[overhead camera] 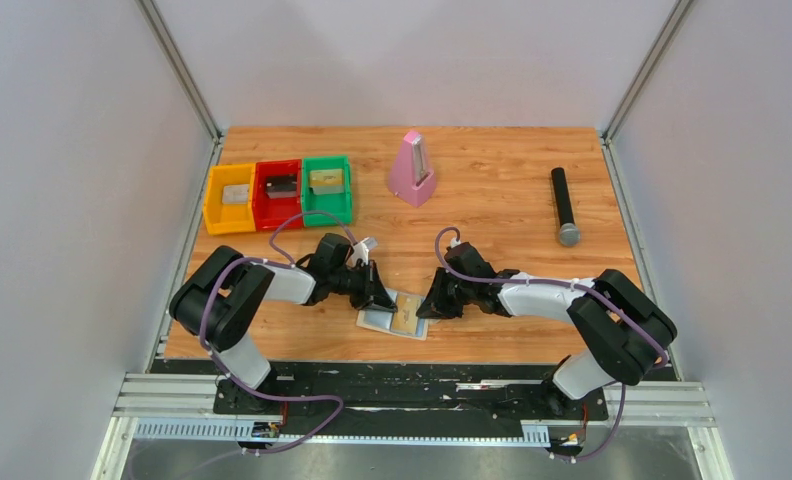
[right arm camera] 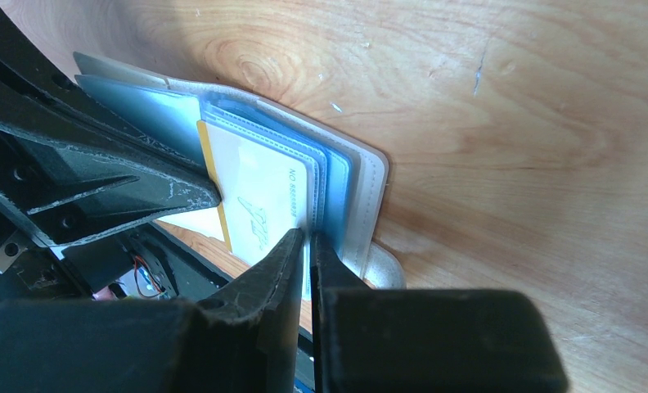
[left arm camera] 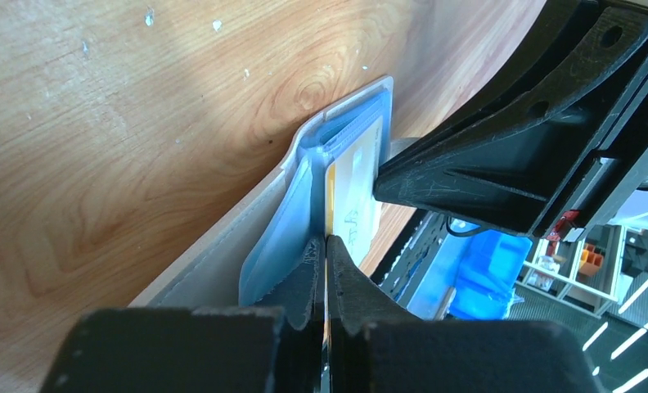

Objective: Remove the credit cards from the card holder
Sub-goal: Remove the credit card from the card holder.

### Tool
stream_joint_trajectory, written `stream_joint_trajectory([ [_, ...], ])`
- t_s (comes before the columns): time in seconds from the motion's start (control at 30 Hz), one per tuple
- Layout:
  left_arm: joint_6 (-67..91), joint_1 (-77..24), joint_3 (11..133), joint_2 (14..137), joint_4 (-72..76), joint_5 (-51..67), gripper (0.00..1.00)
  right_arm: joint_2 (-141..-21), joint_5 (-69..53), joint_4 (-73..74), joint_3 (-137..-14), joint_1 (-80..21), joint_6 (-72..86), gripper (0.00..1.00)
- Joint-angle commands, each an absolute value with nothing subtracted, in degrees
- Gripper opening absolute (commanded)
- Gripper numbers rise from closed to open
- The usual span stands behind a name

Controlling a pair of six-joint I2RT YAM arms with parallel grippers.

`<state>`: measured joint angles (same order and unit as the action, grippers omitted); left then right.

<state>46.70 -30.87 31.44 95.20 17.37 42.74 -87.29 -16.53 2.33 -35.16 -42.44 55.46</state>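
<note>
Both arms (overhead camera: 272, 285) (overhead camera: 542, 295) inward, left pincer (left arm camera: 326, 242) gripping credit card (left arm camera: 357, 184), right pincer (right arm camera: 307, 238) gripping card holder (right arm camera: 373, 182)

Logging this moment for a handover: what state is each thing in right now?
card holder: open, lying flat
yellow card: in the holder, edge pinched
left pincer: shut on the yellow card
right pincer: shut on the card holder's sleeve edge
pink metronome: upright
microphone: lying flat
bins: each holds something

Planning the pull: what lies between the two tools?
The flat cream-and-blue bifold card holder, with a thin yellow-gold card in it; the top view shows it.
</note>
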Motion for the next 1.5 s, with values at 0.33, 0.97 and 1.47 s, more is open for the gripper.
stream_joint_trajectory([
  [0.33, 37.4, -26.9, 34.5, 90.2, 5.2, 42.6, 0.00, -87.6, -14.6, 1.8, -33.0, -42.0, 55.5, 0.08],
  [0.97, 36.6, -22.5, 35.4, 80.3, -6.7, 35.7, 0.00, -83.1, -12.9, 7.8, -37.3, -41.7, 51.5, 0.12],
  [1.47, 39.5, -22.1, 35.3, 73.1, -10.5, 33.3, 0.00, -77.1, -13.5, 5.3, -40.6, -42.2, 49.4, 0.50],
])
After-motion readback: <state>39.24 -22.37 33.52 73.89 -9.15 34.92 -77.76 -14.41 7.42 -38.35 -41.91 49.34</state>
